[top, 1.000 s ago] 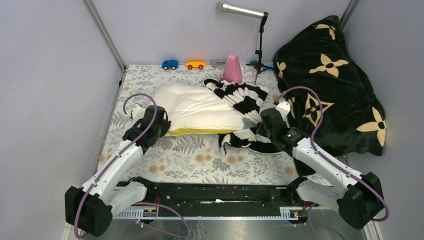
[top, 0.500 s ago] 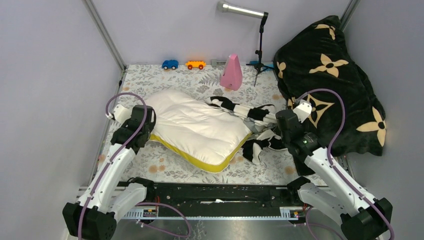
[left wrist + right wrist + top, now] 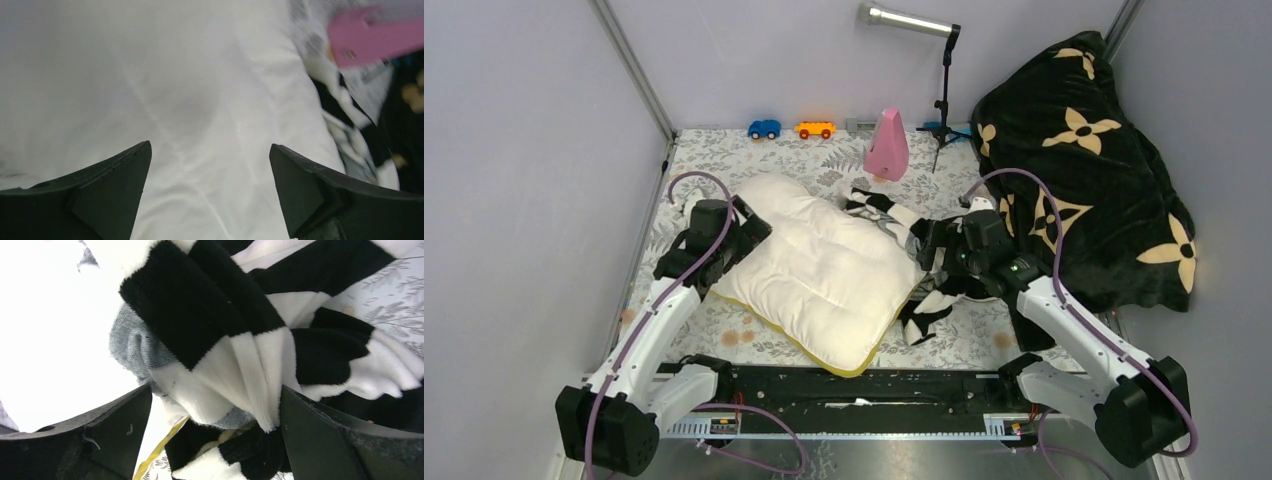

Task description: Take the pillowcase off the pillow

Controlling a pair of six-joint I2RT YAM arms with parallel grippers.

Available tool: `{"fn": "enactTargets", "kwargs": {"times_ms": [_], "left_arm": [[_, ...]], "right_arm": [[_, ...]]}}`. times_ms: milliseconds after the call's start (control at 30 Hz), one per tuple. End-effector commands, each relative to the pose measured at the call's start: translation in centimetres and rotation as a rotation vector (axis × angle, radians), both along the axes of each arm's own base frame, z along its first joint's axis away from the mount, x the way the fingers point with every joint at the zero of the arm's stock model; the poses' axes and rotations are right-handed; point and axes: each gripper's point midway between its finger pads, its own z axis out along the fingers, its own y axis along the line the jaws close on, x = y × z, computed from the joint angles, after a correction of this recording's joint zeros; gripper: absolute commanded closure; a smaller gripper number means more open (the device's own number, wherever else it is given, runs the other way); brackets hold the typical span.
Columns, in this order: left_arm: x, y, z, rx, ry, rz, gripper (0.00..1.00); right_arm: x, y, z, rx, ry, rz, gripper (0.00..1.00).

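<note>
The cream-white pillow [image 3: 824,270] lies bare on the table, one corner pointing at the front edge, and a thin yellow edge band [image 3: 799,340] shows along its near-left side. The black-and-white striped pillowcase [image 3: 902,222] is crumpled against the pillow's right side and trails down to a loose end [image 3: 927,318]. My left gripper [image 3: 759,228] is open over the pillow's left corner, and only pillow [image 3: 175,75] shows between its fingers [image 3: 210,145]. My right gripper [image 3: 924,250] is open, with bunched pillowcase [image 3: 220,315] lying loosely between its fingers [image 3: 216,387].
A black plush blanket with tan flowers [image 3: 1084,170] is heaped at the right. A pink cone [image 3: 887,145], a blue toy car [image 3: 764,128], an orange toy car [image 3: 815,129] and a microphone on a small stand [image 3: 944,95] stand along the back. A floral cloth [image 3: 804,160] covers the table.
Both grippers were shut and have opened. The pillow came out of the pillowcase, turning and sliding toward the front. The right gripper moved left over the bunched pillowcase.
</note>
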Motion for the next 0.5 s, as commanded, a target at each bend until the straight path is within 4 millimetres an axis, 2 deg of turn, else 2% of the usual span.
{"fn": "enactTargets", "kwargs": {"times_ms": [0, 133, 267, 467], "left_arm": [[0.7, -9.5, 4.7, -0.169, -0.236, -0.534, 0.01], [-1.0, -15.3, 5.1, -0.093, -0.271, -0.745, 0.01], [-2.8, -20.2, 4.6, 0.048, -0.251, -0.889, 0.01], [-4.8, -25.9, 2.3, 0.184, -0.219, -1.077, 0.01]], "right_arm": [[0.7, 3.2, 1.6, 0.084, -0.011, 0.144, 0.00], [1.3, 3.5, 0.6, 0.081, 0.036, 0.123, 0.00], [2.1, 2.4, -0.3, 0.058, 0.054, 0.020, 0.00], [2.8, 0.5, 0.3, 0.059, -0.020, -0.118, 0.00]]}}
